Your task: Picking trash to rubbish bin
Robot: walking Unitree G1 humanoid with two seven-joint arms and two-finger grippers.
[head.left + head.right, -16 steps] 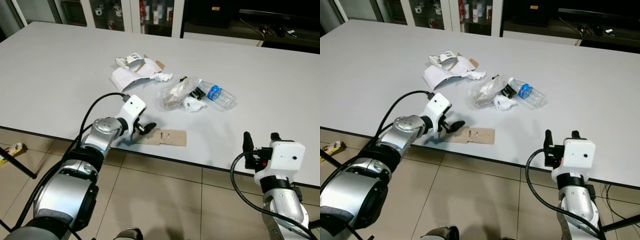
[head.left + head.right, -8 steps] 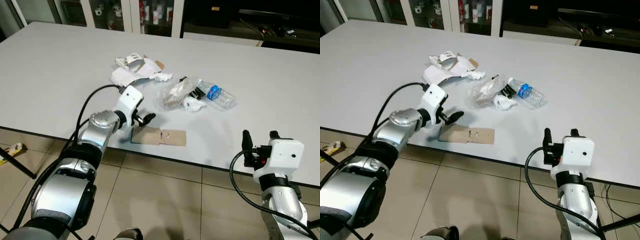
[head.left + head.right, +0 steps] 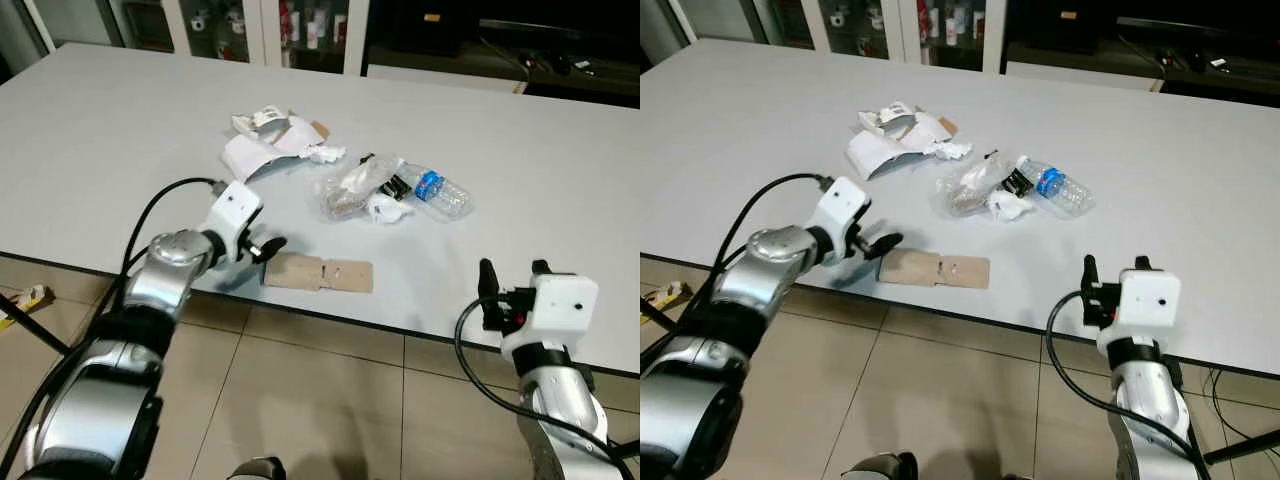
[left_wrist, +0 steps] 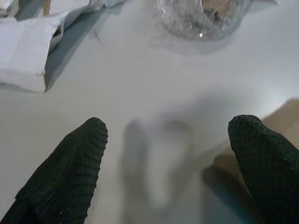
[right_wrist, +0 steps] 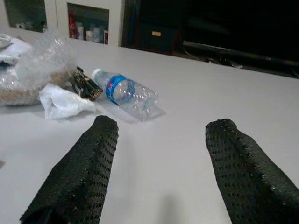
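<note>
Evidently the task is at an early stage: every piece of trash in view lies on the white table (image 3: pixel 120 130), and no rubbish bin can be made out.

Left gripper (image 3: pixel 268 247): poised low over the near edge of the table, fingers spread wide and holding nothing. The flat brown cardboard piece (image 3: pixel 320 273) lies just beside it, on the side toward the other arm; in the left wrist view one fingertip (image 4: pixel 261 158) overlaps the cardboard's corner, but contact cannot be confirmed.

Beyond this gripper, further onto the table, lies the torn white carton (image 3: pixel 262 148) with crumpled paper. Ahead and toward the right arm sits the clear plastic bag (image 3: pixel 350 188), with a crumpled white tissue (image 3: pixel 385 208) and a small dark wrapper (image 5: pixel 85 84) against it, then the plastic bottle (image 3: pixel 440 192) with its blue label, lying on its side.

Right gripper (image 3: pixel 508 283): raised at the table's near edge, fingers apart and empty. The bottle and tissue lie ahead of it, well apart from its fingertips.

Assessment: nothing is collected. The cardboard appears to be the item in hand. It lies flat, so pinching an edge is likely awkward. All remaining items are outstanding.
</note>
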